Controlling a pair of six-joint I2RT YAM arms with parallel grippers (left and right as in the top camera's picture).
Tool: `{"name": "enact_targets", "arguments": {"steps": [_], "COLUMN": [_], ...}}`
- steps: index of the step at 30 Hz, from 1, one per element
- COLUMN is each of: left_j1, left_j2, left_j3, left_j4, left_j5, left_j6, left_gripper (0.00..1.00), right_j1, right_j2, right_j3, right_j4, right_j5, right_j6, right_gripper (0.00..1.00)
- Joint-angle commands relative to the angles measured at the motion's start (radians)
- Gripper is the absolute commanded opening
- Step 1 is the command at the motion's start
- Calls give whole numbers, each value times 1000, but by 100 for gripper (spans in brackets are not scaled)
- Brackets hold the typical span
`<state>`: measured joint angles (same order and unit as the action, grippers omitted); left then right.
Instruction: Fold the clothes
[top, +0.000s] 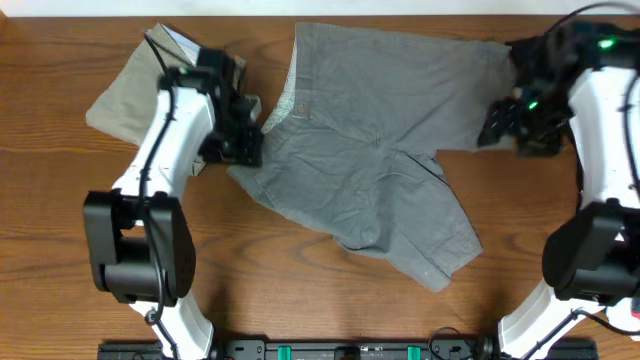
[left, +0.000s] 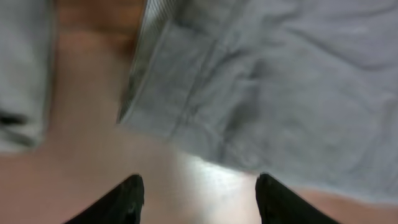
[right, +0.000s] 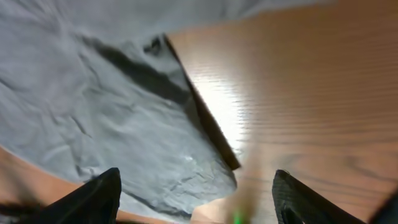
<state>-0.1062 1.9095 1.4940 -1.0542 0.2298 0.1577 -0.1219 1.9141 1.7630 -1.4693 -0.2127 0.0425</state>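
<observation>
Crumpled medium-grey cotton shorts (top: 370, 150) lie spread on the brown wooden table (top: 330, 300) | left gripper (left: 199, 186) jaws apart, empty, just beside the waistband | right gripper (right: 196, 180) wide, empty, over a leg hem | likely soft, light, limp: pinch the firmer seamed edges.

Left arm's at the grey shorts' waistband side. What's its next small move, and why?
Probably ease the left gripper forward to the grey shorts edge before closing: its fingers stand apart over bare table, the cloth edge just ahead, not between them.
</observation>
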Motion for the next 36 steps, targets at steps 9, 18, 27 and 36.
{"name": "enact_targets", "arguments": {"steps": [9,18,27,36], "left_j1": [5,5,5,5], "left_j2": [0,2,2,2], "left_j3": [-223,-232,-232,-232], "left_j4": [217,245,245,240], "left_j5": [-10,-66,-66,-66], "left_j6": [5,-6,-6,-13], "left_gripper": [60,60,60,60], "right_j1": [49,46,-28,-70], "right_j2": [7,7,6,6], "right_j3": [-427,-606,-454,-292], "right_j4": [158,311,340,254], "right_j5": [-69,-146,135,106], "right_j6": [-60,-67,-17,0], "right_gripper": [71,32,1,21]}}
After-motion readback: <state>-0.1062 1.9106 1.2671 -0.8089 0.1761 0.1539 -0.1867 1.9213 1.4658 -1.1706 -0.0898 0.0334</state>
